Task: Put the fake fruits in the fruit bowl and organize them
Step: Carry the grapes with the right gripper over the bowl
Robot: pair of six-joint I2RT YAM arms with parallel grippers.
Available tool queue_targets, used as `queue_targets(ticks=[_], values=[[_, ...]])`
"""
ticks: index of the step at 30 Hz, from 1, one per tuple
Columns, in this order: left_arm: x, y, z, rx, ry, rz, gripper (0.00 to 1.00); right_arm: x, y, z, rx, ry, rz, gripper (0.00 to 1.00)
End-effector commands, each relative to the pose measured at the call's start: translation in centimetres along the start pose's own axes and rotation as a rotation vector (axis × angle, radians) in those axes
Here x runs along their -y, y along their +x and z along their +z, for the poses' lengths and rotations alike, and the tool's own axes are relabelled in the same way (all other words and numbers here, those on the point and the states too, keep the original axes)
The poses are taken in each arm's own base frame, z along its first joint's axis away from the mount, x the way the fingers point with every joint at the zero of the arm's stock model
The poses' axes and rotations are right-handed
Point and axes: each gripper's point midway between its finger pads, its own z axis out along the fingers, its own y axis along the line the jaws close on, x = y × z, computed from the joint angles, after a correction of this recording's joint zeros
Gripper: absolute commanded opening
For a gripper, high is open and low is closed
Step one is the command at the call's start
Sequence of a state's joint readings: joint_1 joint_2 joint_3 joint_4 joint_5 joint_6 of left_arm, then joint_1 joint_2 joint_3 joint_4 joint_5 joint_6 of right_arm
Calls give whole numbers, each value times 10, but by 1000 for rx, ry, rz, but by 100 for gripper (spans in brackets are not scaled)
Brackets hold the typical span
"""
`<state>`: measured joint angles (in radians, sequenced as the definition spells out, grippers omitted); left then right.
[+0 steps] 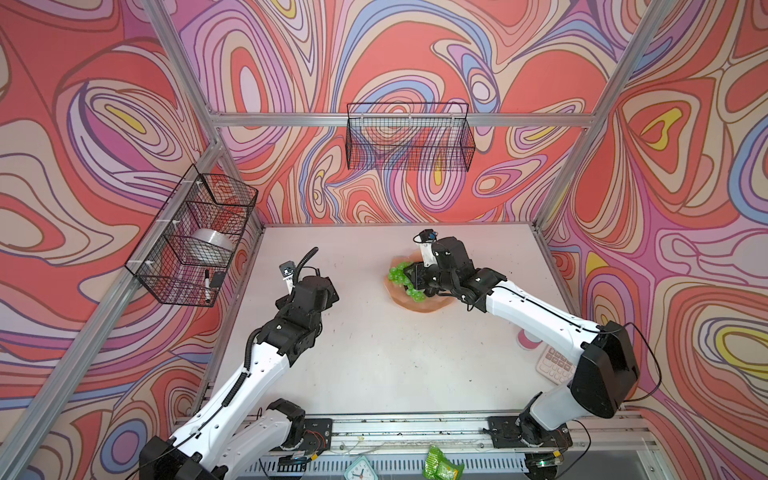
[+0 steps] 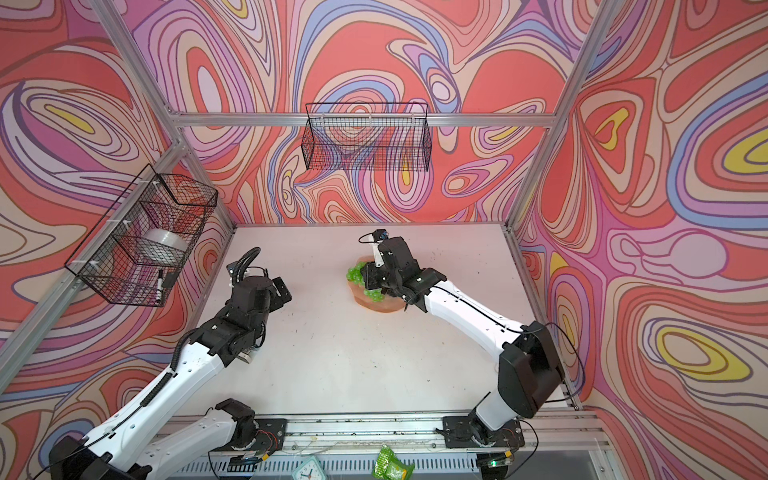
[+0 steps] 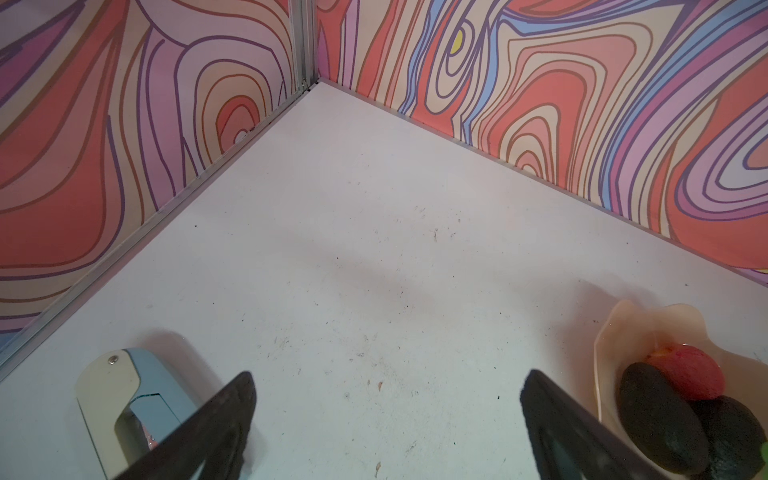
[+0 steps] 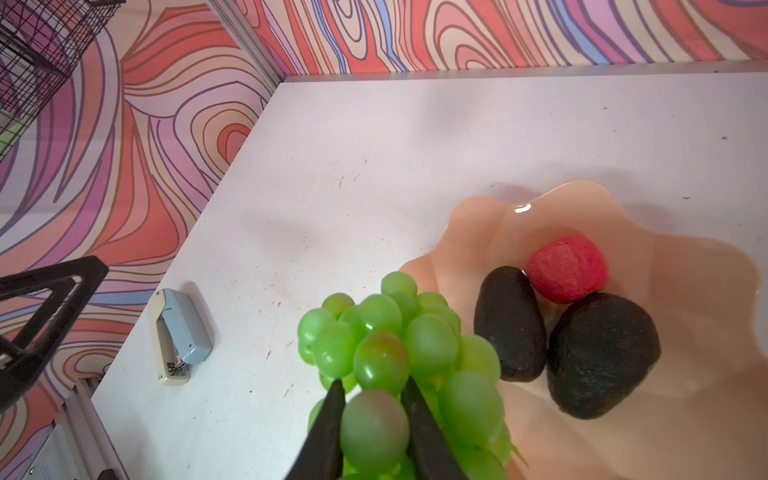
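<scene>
Glossily translucent green grapes, pinched by right hand, left hand spread

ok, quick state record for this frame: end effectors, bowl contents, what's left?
left end effector: open, empty, above bare table
right end effector: shut on green grape bunch, at the bowl's edge
fruit bowl: two avocados, red fruit, clustered together
outside bowl: stapler on table
remaining: green grape bunch not yet released
</scene>
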<state>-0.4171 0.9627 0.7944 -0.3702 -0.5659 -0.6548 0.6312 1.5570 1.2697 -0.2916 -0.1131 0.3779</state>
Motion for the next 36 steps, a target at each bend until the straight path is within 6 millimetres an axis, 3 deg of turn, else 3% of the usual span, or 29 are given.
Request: queue_targets(ticks=[1,16,26,30,36], values=[[-6,1,1,1,-25,7,100,7,1,7,-5,-27,-33,23],[-3,6,9,-21,-29,16,100,67,31,61,-68,21,0,28],[-4,7,12,-18,-39,25,100,91,22,64,-30,80,23,56],[-6,8,13,-11,-43,24,100,94,12,60,0,93,9,73],[-7,7,13,-3,-39,23,100,96,1,55,-5,111,-2,86]])
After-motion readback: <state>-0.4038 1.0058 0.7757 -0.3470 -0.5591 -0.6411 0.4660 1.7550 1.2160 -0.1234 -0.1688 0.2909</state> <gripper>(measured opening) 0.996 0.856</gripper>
